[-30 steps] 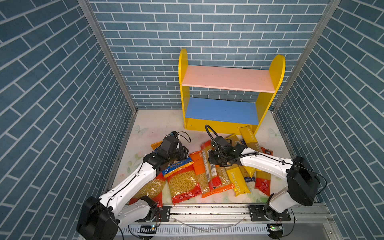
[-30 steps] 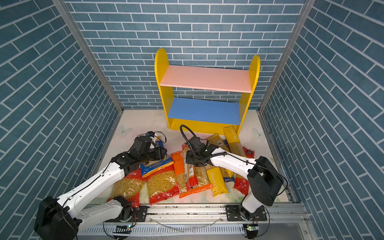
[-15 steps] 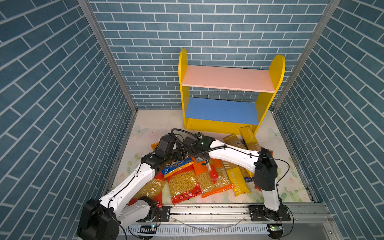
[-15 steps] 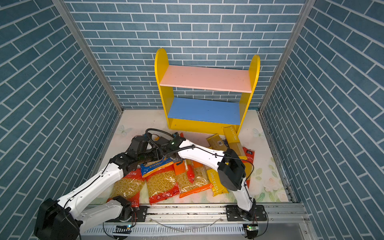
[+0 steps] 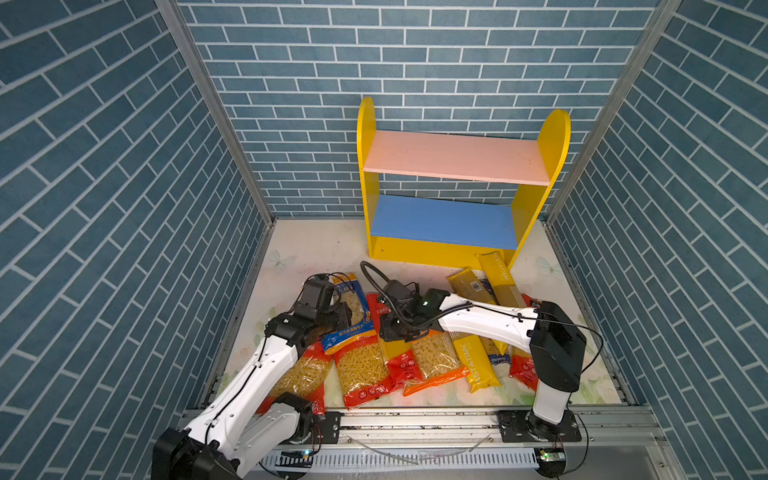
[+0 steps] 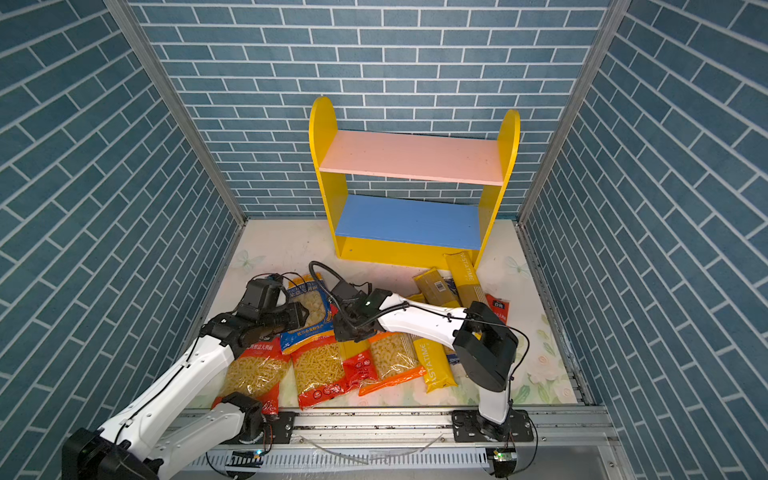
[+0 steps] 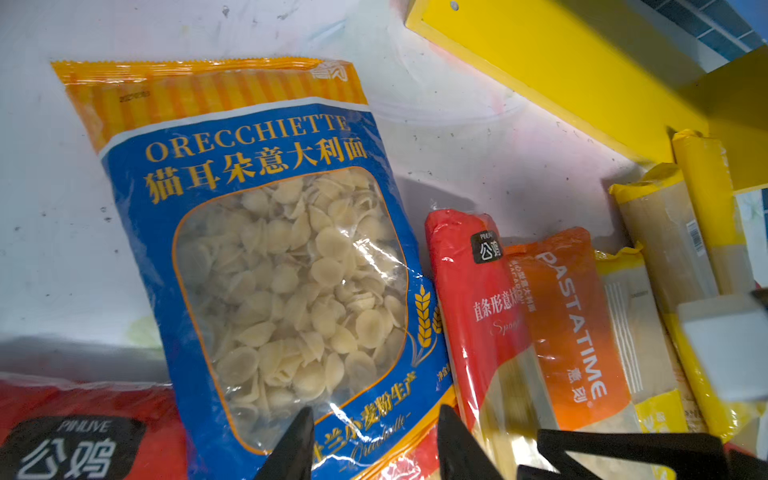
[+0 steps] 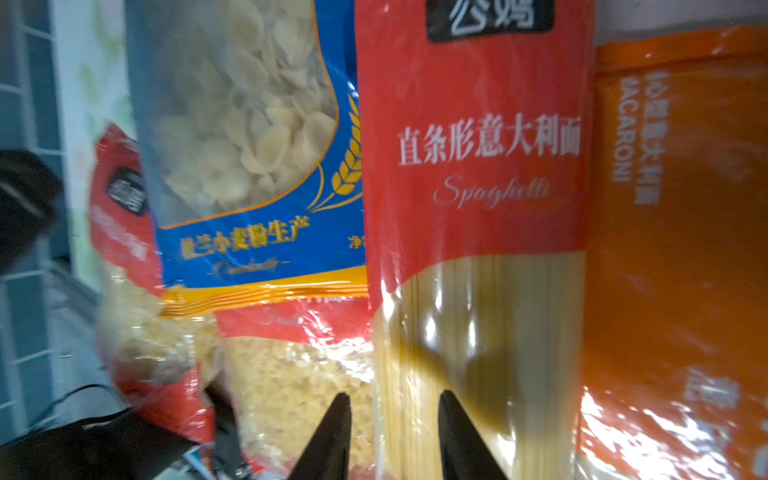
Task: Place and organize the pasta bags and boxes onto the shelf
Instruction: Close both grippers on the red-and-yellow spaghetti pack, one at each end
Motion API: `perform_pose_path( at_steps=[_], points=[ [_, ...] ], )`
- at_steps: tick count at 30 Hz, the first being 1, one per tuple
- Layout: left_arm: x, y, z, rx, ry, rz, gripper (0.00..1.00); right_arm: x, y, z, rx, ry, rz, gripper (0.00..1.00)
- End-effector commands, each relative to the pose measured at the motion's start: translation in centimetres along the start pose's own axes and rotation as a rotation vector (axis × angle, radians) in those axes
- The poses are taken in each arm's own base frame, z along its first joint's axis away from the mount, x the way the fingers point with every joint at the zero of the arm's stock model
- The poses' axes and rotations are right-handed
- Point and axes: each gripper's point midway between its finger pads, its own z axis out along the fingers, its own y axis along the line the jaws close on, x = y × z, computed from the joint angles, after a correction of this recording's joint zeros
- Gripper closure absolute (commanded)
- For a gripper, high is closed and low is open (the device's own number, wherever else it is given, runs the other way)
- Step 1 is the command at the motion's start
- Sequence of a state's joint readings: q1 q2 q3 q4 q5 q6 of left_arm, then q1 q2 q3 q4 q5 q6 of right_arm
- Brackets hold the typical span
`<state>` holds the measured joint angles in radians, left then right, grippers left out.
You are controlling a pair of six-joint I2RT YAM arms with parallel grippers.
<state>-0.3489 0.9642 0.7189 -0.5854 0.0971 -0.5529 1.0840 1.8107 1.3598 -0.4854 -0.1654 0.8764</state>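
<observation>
The pasta bags lie in a heap on the floor in front of the shelf point(image 5: 444, 254) point(image 6: 407, 254), whose pink and blue boards are bare. My left gripper point(image 5: 345, 316) point(image 7: 376, 415) stands open low over the bottom end of the blue orecchiette bag point(image 5: 357, 329) point(image 7: 266, 249), one finger on each side of its lower label. My right gripper point(image 5: 388, 329) point(image 8: 394, 401) is open over the left edge of the red spaghetti pack point(image 8: 478, 145) point(image 5: 405, 365), beside the orange macaroni bag point(image 8: 685, 208) point(image 5: 432, 357). Neither gripper holds anything.
Two red fusilli bags point(image 5: 361, 370) point(image 5: 303, 374) lie at the front left. Yellow PASTATIME packs point(image 5: 473, 361) point(image 5: 496, 274) lie right of centre, one touching the shelf's base. Brick walls close in left, right and back. Bare floor point(image 5: 316, 249) lies left of the shelf.
My right gripper has carried the red spaghetti pack left across the heap and laid it beside the blue bag, and its jaws have opened. My left gripper has stayed at the blue bag.
</observation>
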Motion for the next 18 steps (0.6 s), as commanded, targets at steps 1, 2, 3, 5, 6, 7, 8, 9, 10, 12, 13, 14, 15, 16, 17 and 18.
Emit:
perform_pose_path(
  at_steps=[1, 2, 3, 5, 6, 7, 8, 9, 10, 12, 13, 14, 15, 16, 17, 18],
  points=[
    [-0.3, -0.1, -1.0, -0.002, 0.01, 0.023, 0.49, -2.1, 2.8, -3.8, -0.202, -0.051, 0.035, 0.61],
    [0.0, -0.7, -0.9, 0.026, 0.031, 0.023, 0.48, -2.1, 1.3, -4.3, -0.165, -0.061, 0.048, 0.61],
    [0.4, -1.2, -0.7, 0.054, 0.055, 0.018, 0.48, -2.0, 0.1, -4.6, -0.143, -0.063, 0.065, 0.6],
    [1.7, -2.6, -0.2, 0.124, 0.118, 0.0, 0.45, -1.1, -2.4, -4.2, -0.135, -0.037, 0.113, 0.58],
    [2.4, -3.2, 0.1, 0.15, 0.142, -0.004, 0.44, -0.6, -3.0, -3.7, -0.151, -0.018, 0.129, 0.57],
    [3.2, -4.1, 0.3, 0.182, 0.166, 0.003, 0.42, 0.3, -3.6, -3.1, -0.165, 0.005, 0.144, 0.55],
    [4.0, -4.9, 0.5, 0.204, 0.185, 0.009, 0.39, 1.0, -4.2, -2.7, -0.172, 0.02, 0.151, 0.53],
    [4.7, -5.4, 0.8, 0.214, 0.204, 0.012, 0.38, 1.6, -4.6, -2.4, -0.173, 0.03, 0.155, 0.52],
    [5.3, -5.9, 1.0, 0.227, 0.218, 0.011, 0.37, 1.9, -4.9, -2.2, -0.182, 0.034, 0.162, 0.51],
    [6.9, -5.7, 2.1, 0.221, 0.259, -0.014, 0.36, 2.7, -5.5, -1.5, -0.202, 0.048, 0.19, 0.49],
    [7.3, -5.7, 2.6, 0.226, 0.269, -0.029, 0.36, 3.0, -6.0, -1.1, -0.202, 0.056, 0.208, 0.49],
    [7.6, -5.7, 3.0, 0.228, 0.275, -0.044, 0.35, 3.6, -6.6, -0.6, -0.191, 0.07, 0.222, 0.49],
    [7.7, -5.7, 3.4, 0.232, 0.277, -0.049, 0.35, 4.1, -7.0, -0.1, -0.183, 0.085, 0.232, 0.49],
    [7.8, -5.7, 3.7, 0.236, 0.279, -0.054, 0.35, 4.7, -7.3, 0.5, -0.19, 0.101, 0.244, 0.49],
    [7.9, -5.8, 4.1, 0.24, 0.286, -0.057, 0.35, 5.1, -7.2, 0.9, -0.22, 0.11, 0.254, 0.48],
    [8.1, -5.9, 4.4, 0.243, 0.292, -0.063, 0.36, 5.3, -6.9, 1.3, -0.258, 0.117, 0.264, 0.47]
  ],
)
